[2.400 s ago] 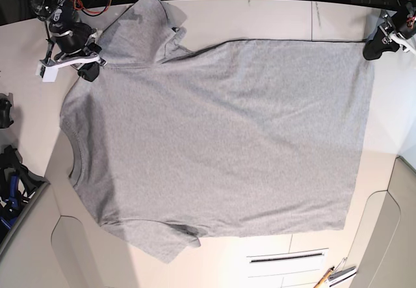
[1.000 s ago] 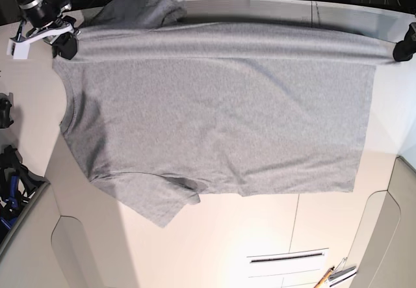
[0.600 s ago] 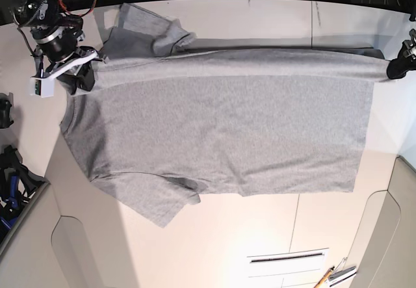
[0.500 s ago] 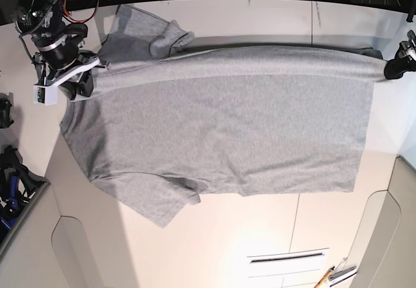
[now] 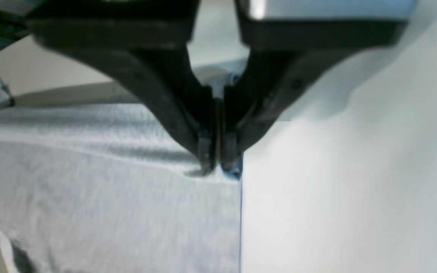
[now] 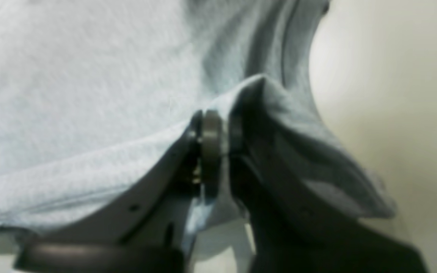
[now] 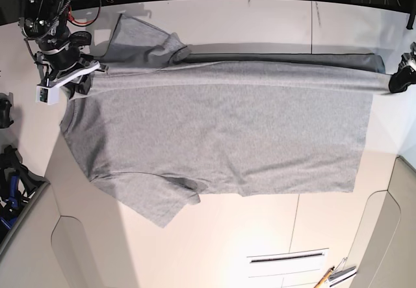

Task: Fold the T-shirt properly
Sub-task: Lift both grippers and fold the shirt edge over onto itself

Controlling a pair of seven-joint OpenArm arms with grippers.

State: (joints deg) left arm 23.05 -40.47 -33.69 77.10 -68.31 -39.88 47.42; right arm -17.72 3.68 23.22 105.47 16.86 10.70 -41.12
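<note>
Base view: left gripper point(image 7: 392, 84) and right gripper point(image 7: 82, 85) each clamp the grey T-shirt's point(image 7: 221, 132) raised far edge.

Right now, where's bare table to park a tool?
Bare table: the wide strip between the shirt's near side and the near edge, and the far strip behind the lifted edge. Crowded: both far shirt corners, pinched by the right gripper and left gripper.

Both arms' jaws pinched closed.

The left tool point(image 5: 217, 161) is pinched closed on the corner edge of the grey T-shirt point(image 5: 108, 204).
</note>
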